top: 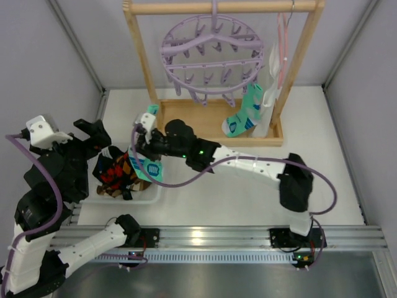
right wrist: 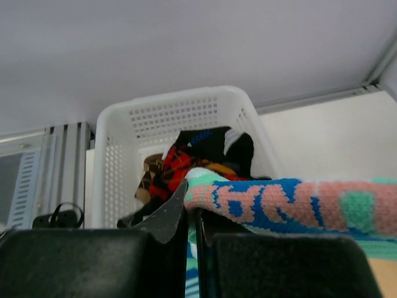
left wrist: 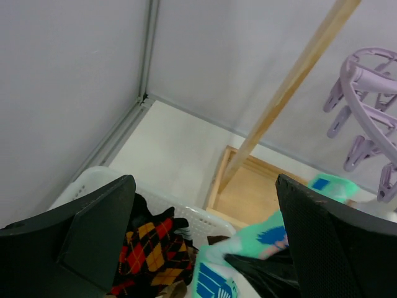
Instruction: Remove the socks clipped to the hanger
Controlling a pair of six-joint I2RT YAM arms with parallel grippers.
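while at the basket (right wrist: 173,98) edge, right gripper (right wrist: 191,212) tight on mint sock (right wrist: 291,202)

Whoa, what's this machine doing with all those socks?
Two robot arms are taking socks off the lilac hanger. The right claw is shut on a mint-green sock right by the white basket, which already holds other socks. The left claw hangs open near the basket, holding nothing. A second mint-green sock is clipped to the hanger at the back.
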